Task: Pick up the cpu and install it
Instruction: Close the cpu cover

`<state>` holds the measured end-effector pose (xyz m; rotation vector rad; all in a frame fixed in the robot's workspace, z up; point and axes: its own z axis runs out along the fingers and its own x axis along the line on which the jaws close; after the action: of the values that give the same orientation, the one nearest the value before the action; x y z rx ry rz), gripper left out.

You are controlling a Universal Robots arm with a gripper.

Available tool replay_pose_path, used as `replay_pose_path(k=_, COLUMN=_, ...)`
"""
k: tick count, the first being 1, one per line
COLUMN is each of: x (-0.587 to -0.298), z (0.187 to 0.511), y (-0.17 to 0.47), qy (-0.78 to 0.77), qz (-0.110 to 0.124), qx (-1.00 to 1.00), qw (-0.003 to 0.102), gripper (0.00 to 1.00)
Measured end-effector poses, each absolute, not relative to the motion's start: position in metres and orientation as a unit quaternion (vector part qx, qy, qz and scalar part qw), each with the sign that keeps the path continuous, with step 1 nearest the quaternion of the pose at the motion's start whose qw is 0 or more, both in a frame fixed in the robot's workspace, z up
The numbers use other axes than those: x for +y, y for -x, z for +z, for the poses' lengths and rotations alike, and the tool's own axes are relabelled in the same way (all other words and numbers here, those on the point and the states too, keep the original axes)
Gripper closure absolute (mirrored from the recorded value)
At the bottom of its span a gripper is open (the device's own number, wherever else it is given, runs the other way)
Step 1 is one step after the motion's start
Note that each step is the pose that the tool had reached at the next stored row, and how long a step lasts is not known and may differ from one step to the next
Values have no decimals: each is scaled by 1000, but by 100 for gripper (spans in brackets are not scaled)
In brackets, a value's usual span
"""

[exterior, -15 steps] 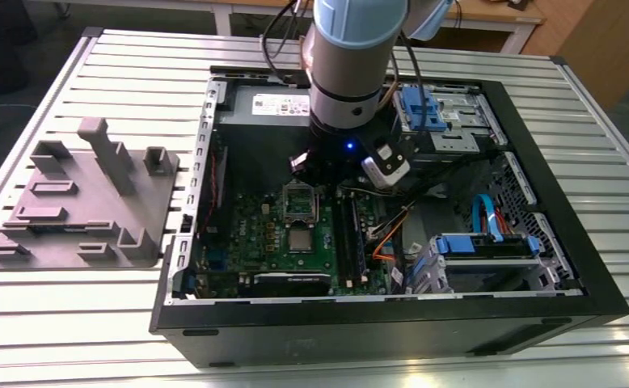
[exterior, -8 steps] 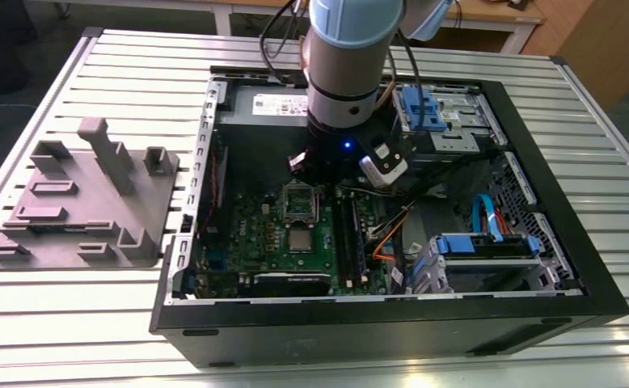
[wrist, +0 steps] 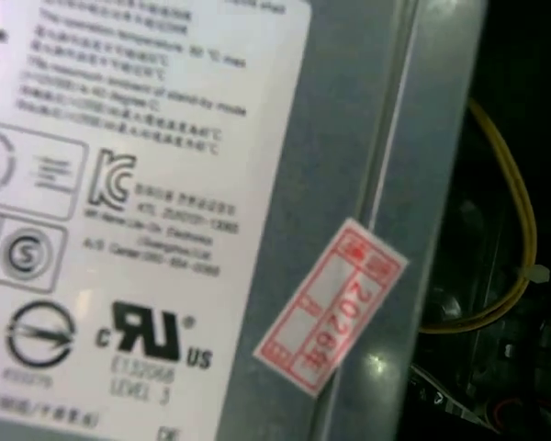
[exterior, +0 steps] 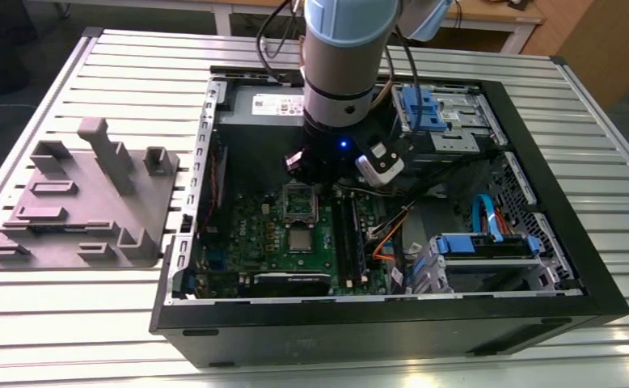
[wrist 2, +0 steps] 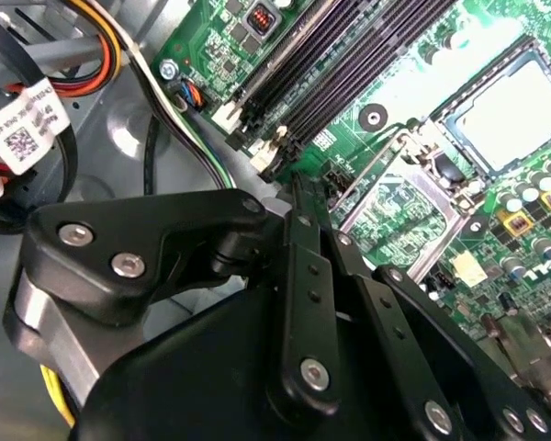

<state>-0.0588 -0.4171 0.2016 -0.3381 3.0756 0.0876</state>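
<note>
The cpu is a small silver-grey square lying flat inside the dark socket frame on the green motherboard. In the second wrist view, the cpu shows as a pale square within that frame. Beside it, the socket's hinged metal plate is swung open. My gripper hangs over the board next to the open plate, a short way from the cpu. Its black fingers are pressed together with nothing visible between them. In the exterior view, the arm's wrist partly covers the gripper.
The open black computer case walls in the board on all sides. Memory slots, coloured cables, blue drive brackets and the labelled power supply crowd the board. A grey plastic tray sits on the slatted table.
</note>
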Motion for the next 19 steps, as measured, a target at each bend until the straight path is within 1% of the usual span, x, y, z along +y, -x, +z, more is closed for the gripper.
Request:
replay_pose_path(k=11, x=-420, z=212, y=59, qy=109, qz=28, qx=994, qw=16, gripper=90)
replay_pose_path(k=19, x=-421, z=212, y=59, qy=116, qz=28, qx=993, qw=15, gripper=90)
